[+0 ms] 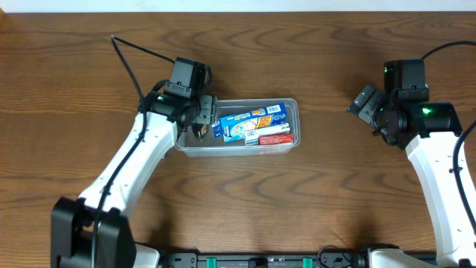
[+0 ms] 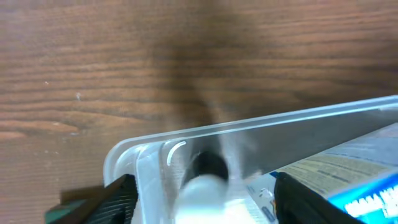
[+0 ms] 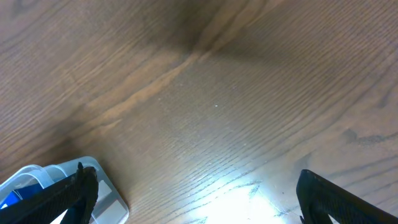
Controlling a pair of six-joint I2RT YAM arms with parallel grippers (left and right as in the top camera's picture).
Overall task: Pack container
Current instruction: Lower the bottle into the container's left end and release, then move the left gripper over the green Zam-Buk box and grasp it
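The clear plastic container (image 1: pixel 294 106) lies at the table's middle and holds a blue box (image 1: pixel 249 121) and a red box (image 1: pixel 272 138). My left gripper (image 1: pixel 199 119) hovers over the container's left end. In the left wrist view its fingers (image 2: pixel 205 200) are spread wide around a dark bottle with a white cap (image 2: pixel 202 180), touching neither side. The bottle sits just inside the container's rim (image 2: pixel 261 126), next to the blue box (image 2: pixel 351 180). My right gripper (image 1: pixel 368 112) is open and empty over bare table (image 3: pixel 196 199), right of the container's corner (image 3: pixel 109 202).
The table is brown wood (image 1: pixel 335 193). A black cable (image 1: pixel 137 52) runs from the left arm across the back left.
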